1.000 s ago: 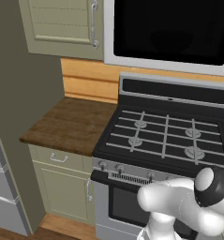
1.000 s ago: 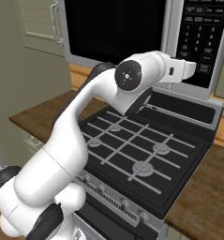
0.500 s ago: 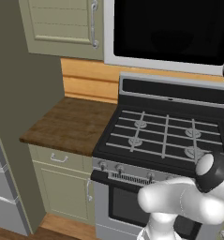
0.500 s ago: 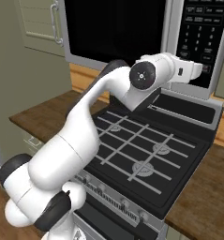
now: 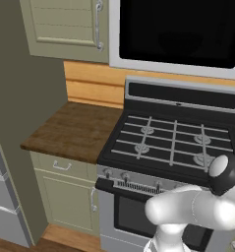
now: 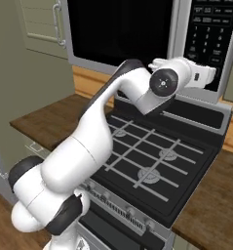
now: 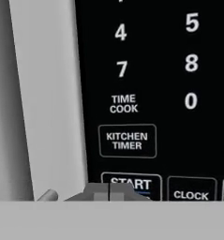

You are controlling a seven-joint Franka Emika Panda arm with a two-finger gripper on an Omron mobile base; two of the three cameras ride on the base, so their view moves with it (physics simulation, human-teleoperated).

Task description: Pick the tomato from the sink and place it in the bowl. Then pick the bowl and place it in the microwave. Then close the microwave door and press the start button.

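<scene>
The microwave hangs over the stove. Its door stands closed, the black glass dark, and the grey bar handle runs beside the keypad panel. My gripper reaches to the lower edge of that panel. In the hand view the gripper is shut, its tips together just under the START button, very near it; contact cannot be told. Tomato, bowl and sink are out of view.
A black gas stove sits directly below the arm. A wooden counter lies to its left, with grey-green cabinet doors above and a tall side panel at far left. More counter lies right of the stove.
The arm has stretched further right and the hand has edged closer to the lower keypad. The microwave door has stayed closed.
</scene>
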